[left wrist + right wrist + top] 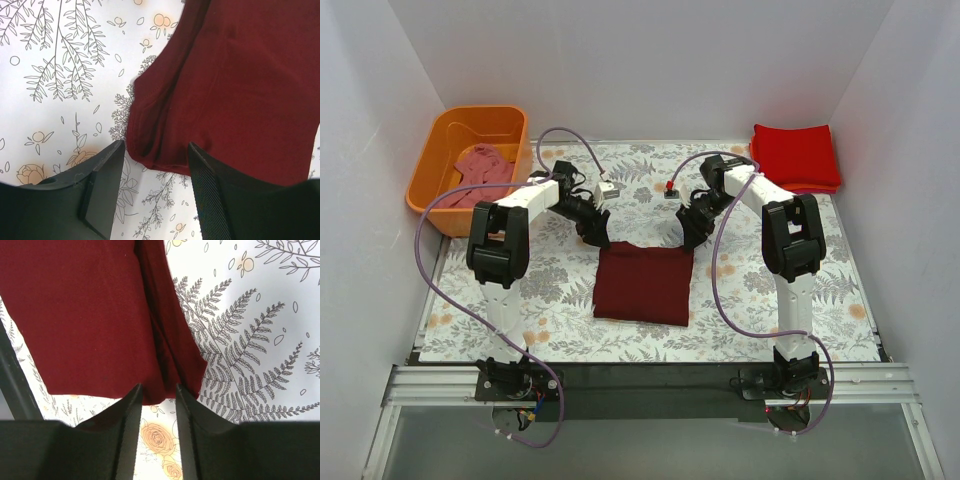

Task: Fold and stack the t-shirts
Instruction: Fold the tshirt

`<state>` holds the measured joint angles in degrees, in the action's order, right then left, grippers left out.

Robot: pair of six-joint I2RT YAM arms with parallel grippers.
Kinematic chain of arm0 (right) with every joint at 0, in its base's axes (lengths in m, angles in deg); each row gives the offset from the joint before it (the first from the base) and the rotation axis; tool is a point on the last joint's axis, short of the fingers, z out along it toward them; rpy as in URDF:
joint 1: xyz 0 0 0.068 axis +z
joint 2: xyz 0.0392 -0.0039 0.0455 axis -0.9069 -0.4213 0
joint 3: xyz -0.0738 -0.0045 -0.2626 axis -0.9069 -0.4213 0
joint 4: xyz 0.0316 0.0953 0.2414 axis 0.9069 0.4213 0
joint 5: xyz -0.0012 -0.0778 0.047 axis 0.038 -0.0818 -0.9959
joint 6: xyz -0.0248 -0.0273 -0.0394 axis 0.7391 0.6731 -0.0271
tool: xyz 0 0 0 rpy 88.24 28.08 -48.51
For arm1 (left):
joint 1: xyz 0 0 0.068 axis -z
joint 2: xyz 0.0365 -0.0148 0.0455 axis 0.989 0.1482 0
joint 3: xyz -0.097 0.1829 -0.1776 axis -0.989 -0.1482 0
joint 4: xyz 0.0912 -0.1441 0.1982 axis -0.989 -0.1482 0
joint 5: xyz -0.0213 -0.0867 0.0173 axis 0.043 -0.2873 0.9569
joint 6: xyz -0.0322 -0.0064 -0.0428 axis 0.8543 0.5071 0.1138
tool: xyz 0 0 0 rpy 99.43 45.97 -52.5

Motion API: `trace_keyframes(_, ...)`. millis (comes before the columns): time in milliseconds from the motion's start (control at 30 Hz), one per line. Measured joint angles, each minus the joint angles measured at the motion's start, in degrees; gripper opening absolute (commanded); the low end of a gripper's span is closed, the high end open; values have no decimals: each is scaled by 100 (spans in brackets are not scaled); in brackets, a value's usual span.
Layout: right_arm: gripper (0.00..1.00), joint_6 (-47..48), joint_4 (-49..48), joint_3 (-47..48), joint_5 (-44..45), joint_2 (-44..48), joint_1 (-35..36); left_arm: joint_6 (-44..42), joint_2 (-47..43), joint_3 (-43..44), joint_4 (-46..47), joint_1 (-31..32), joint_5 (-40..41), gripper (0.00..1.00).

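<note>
Maroon t-shirt lies flat at the centre of the frame on the floral tablecloth. It is folded into a nearly square block, a little wider from left to right than from top to bottom, with its lower edge dipping slightly toward the right. The left arm rises from its base at the lower left. Its forearm runs up and inward, and the wrist bends back down so that the left gripper meets the shirt's upper left corner. The right arm mirrors it from the lower right, and the right gripper is at the upper right corner. In the left wrist view the fingers are spread wide, and the shirt's rounded folded corner lies loose between them. In the right wrist view the fingers stand only a narrow gap apart, with a folded edge of the shirt between their tips. They are not yet pinching it. A stack of folded red t-shirts sits at the upper right of the table, right beside the right arm's elbow. A crumpled pink t-shirt lies inside the orange tub at the upper left.
</note>
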<state>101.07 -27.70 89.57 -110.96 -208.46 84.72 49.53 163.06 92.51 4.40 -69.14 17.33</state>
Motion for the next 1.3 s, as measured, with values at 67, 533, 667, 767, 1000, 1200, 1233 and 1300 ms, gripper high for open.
trace_keyframes(67, 31, 33, 13, -2, -7, 0, 0, -37, 0, 0, -9, 17, 42, 44)
trace_keyframes(533, 1, 151, 98, 15, 107, 2, -13, -291, -59, 13, -223, -26, -42, 0)
trace_keyframes(667, 1, 195, 105, 118, 225, 2, -68, -111, -234, -66, 83, -96, -87, 0)
trace_keyframes(767, 1, 229, 96, 240, 289, 2, -109, 48, -262, -72, 334, -103, -85, 0)
trace_keyframes(1000, 1, 81, -321, 562, 595, -184, -122, 514, -118, -166, 1224, -103, 116, 0)
trace_keyframes(1200, 1, -363, -835, 820, 861, -667, -127, 920, 407, -28, 1797, -120, 249, 0)
trace_keyframes(1233, 1, -417, -892, 839, 916, -667, -122, 984, 431, 22, 1829, -125, 275, 0)
trace_keyframes(1300, 5, -540, -1088, 922, 1080, -667, -120, 1108, 450, 118, 1947, -122, 391, 14)
